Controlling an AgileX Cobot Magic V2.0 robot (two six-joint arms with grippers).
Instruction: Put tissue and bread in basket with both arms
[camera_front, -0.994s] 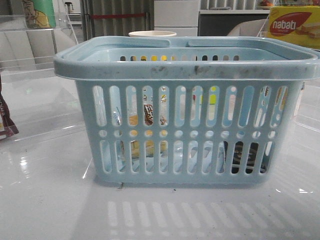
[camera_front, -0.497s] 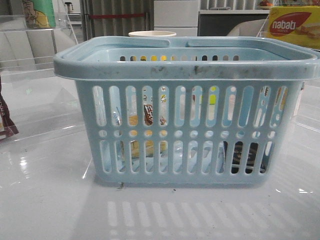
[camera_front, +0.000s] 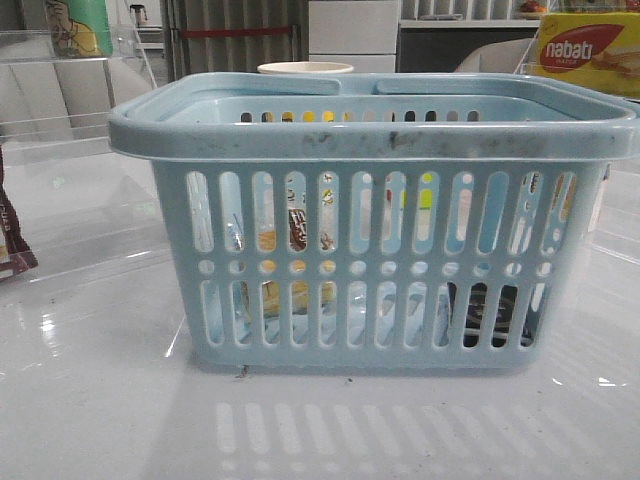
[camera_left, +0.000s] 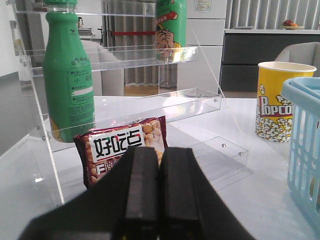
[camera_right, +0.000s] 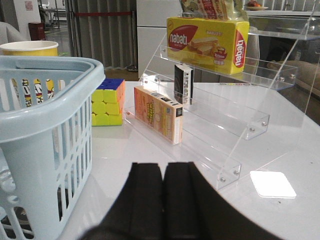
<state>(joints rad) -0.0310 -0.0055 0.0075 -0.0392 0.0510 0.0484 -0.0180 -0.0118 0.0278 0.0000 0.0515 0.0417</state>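
The light blue basket (camera_front: 370, 140) stands in the middle of the front view. Through its slots the yellowish bread (camera_front: 298, 296) in clear plastic lies inside at the left, and the dark tissue packet (camera_front: 478, 305) lies inside at the low right. Neither gripper shows in the front view. My left gripper (camera_left: 159, 150) is shut and empty, left of the basket (camera_left: 305, 150), over the table. My right gripper (camera_right: 163, 165) is shut and empty, right of the basket (camera_right: 50, 115).
A brown-and-white snack wrapper (camera_left: 122, 150), a green bottle (camera_left: 67, 80) on a clear shelf and a popcorn cup (camera_left: 272, 100) lie ahead of the left gripper. A clear stepped rack (camera_right: 220, 125) with a nabati box (camera_right: 207, 42), an orange carton (camera_right: 157, 120) and a colour cube (camera_right: 107, 102) lie ahead of the right gripper.
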